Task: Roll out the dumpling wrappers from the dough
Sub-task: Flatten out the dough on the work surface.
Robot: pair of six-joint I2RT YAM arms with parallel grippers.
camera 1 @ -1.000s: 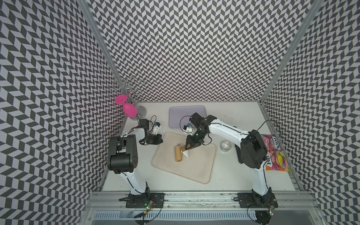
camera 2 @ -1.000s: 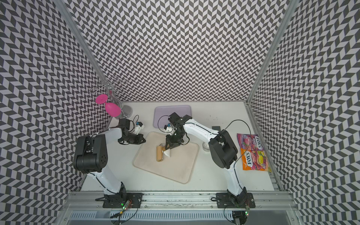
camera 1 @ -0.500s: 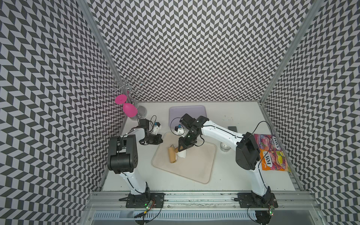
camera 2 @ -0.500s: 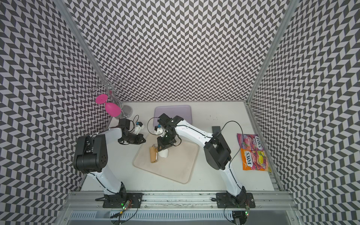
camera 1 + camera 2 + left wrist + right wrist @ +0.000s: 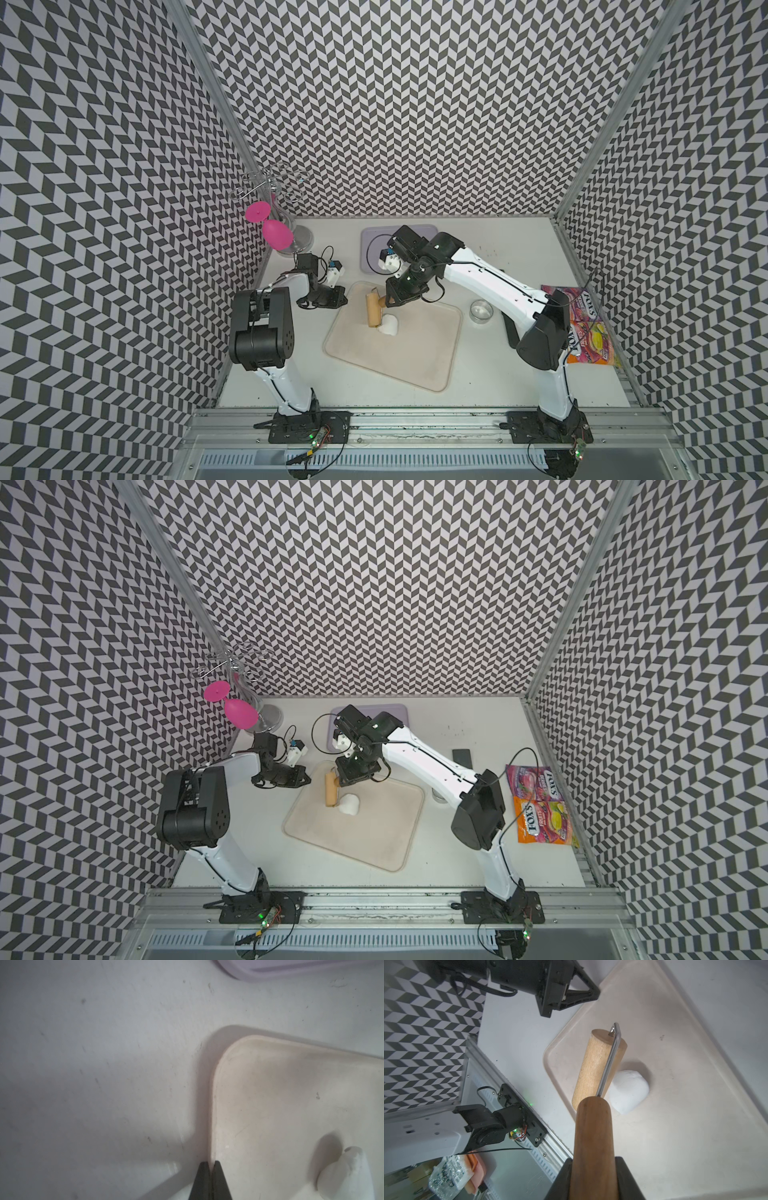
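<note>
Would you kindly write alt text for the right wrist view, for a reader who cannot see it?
The right pincer grips the dark handle of a wooden rolling pin, whose pale roller is close beside a white dough lump on a beige tray.

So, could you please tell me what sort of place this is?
Probably a robot test cell, not a real kitchen: chevron-patterned walls enclose the table, both arms are bolted to an aluminium rail, and dough sits on a beige tray.
</note>
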